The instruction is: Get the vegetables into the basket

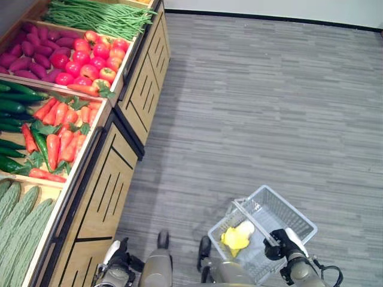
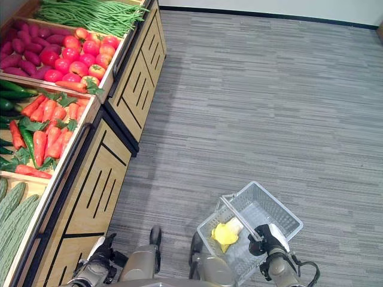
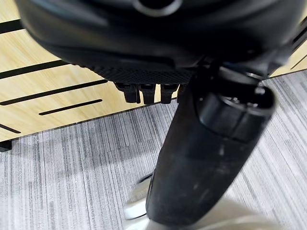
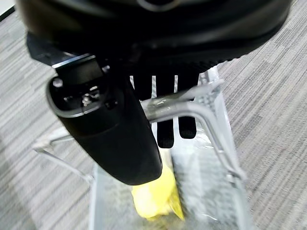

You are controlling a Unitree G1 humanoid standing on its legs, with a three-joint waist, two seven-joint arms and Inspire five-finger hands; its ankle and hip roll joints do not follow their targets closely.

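At lower right, the basket (image 1: 293, 218) is being carried by its handle (image 4: 192, 103), gripped by the right hand (image 1: 278, 236); a yellow packet (image 1: 234, 238) is lying inside. The basket could be tipped if the handle slips.

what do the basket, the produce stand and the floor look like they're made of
Basket: pale mesh walls with thin handles, one hooked by the right robot hand; probably plastic mesh with metal handles, though coated wire is possible. Stand: light wood or wood-look laminate, matte, with visible grain and black slots and trim. Floor: grey, finely striped and matte, likely carpet tile or textured vinyl.
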